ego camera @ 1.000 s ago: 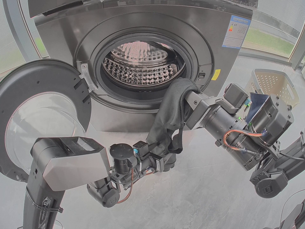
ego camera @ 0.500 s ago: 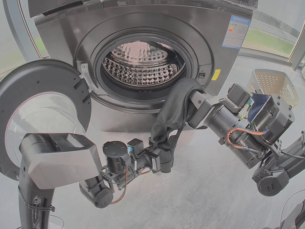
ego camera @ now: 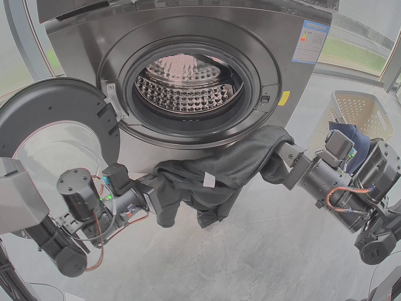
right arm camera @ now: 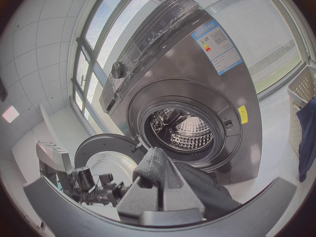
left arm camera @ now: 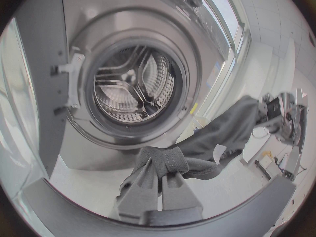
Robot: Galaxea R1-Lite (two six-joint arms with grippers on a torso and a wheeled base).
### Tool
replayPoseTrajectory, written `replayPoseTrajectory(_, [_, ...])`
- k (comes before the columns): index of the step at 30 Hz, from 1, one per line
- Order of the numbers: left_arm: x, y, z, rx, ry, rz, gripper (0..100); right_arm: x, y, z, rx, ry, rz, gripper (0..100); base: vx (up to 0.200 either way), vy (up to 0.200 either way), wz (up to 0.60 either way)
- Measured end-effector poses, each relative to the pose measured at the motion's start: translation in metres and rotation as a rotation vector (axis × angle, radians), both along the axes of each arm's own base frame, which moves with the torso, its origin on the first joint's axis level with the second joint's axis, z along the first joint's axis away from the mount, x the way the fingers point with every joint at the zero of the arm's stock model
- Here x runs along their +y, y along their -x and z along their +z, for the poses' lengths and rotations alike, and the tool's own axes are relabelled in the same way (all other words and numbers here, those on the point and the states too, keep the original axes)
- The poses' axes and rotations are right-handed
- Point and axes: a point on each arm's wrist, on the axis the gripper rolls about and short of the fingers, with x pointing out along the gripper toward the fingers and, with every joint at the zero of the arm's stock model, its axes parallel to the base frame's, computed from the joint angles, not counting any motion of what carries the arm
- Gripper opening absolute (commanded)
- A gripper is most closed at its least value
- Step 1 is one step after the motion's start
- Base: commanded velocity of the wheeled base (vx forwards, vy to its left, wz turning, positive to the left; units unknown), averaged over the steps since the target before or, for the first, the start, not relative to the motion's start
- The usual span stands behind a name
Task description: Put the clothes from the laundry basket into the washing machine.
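A dark garment [ego camera: 217, 170] sags between left gripper [left arm camera: 160, 176] and right gripper [right arm camera: 160, 178]; the 2 seemingly pinch its ends.

Matt dark cloth garment [ego camera: 221, 170]; glossy perforated metal drum [ego camera: 184, 88]; perforated plastic laundry basket [ego camera: 361, 109].

The floor [ego camera: 259, 256] is pale grey and smooth, with faint marbled streaks and thin seam lines, and it fills the lower half of the head view. A dark grey washing machine [ego camera: 188, 26] stands on it in the upper middle of the frame, its base meeting the floor just below the round opening. Its door [ego camera: 54, 105] is swung wide open to the left of the frame, hanging above the floor. A beige perforated laundry basket [ego camera: 363, 109] stands on the floor at the right edge, near the machine's right side but apart from it.
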Motion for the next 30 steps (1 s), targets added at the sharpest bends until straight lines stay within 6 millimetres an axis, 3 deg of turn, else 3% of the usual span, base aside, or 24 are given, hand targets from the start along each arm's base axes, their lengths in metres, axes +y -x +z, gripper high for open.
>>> replayPoseTrajectory(6, [0.023,0.007,0.027,-0.06,0.075,0.056,0,-0.012,0.012,-0.002,-0.008,-0.011,0.009,0,0.0,0.0,0.0])
replayPoseTrajectory(16, [0.034,0.01,0.068,-0.197,0.169,0.083,0,-0.011,0.008,-0.007,0.009,-0.006,-0.001,0,0.0,0.0,0.0])
replayPoseTrajectory(30, [0.037,0.017,0.091,-0.281,0.213,0.08,0,-0.003,-0.002,-0.016,0.036,0.008,-0.018,0,0.0,0.0,0.0])
